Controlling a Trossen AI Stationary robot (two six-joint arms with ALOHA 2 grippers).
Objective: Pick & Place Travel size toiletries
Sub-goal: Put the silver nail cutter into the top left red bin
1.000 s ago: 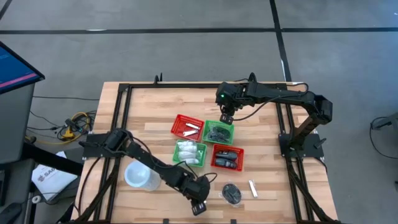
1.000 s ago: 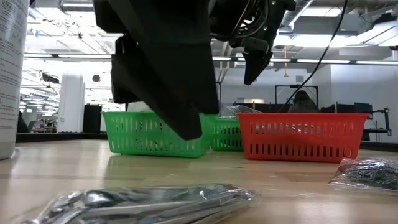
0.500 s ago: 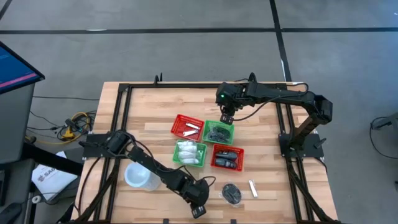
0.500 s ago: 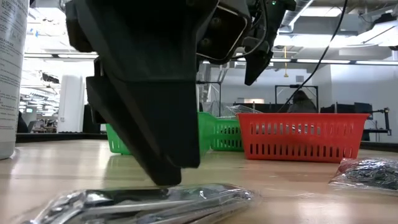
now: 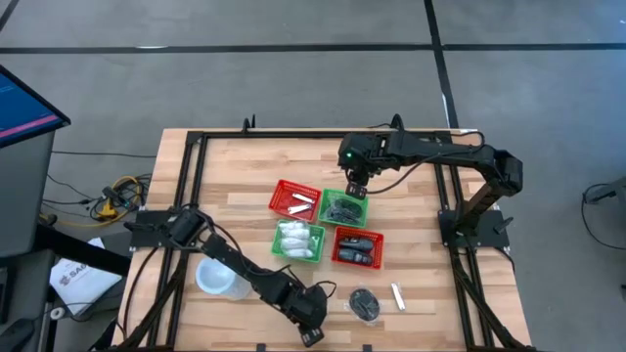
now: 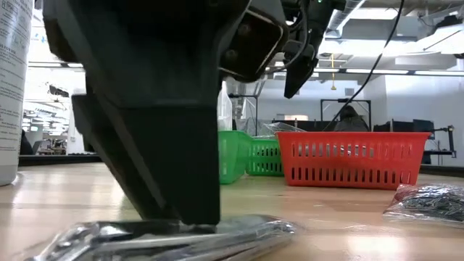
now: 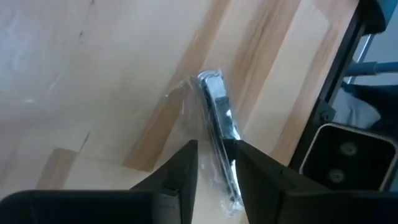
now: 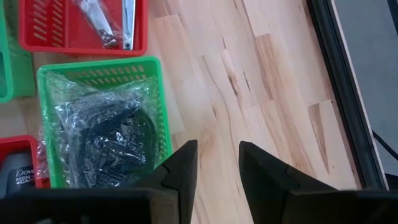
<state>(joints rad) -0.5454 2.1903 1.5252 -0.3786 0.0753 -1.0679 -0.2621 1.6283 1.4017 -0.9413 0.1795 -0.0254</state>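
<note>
We see the left gripper [image 7: 214,171] low at the table's [image 5: 235,186] near edge, its fingers [image 7: 180,168] narrowly parted on either side of a silvery item in clear wrap [image 7: 217,124] lying flat on the wood. The right gripper [image 8: 214,168] hovers beside a green basket [image 8: 155,112] of black wrapped bundles [image 8: 106,143], slightly open, holding nothing.

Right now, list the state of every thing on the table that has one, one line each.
Left tool: open, fingers straddling the wrapped silvery item.
Wrapped silvery item: flat on the table, not lifted.
Right tool: open, empty, above the table beside the far green basket.
Far green basket: holds black bundles in clear wrap.
White cup: upright.
Black bundle: loose on the table.
</note>
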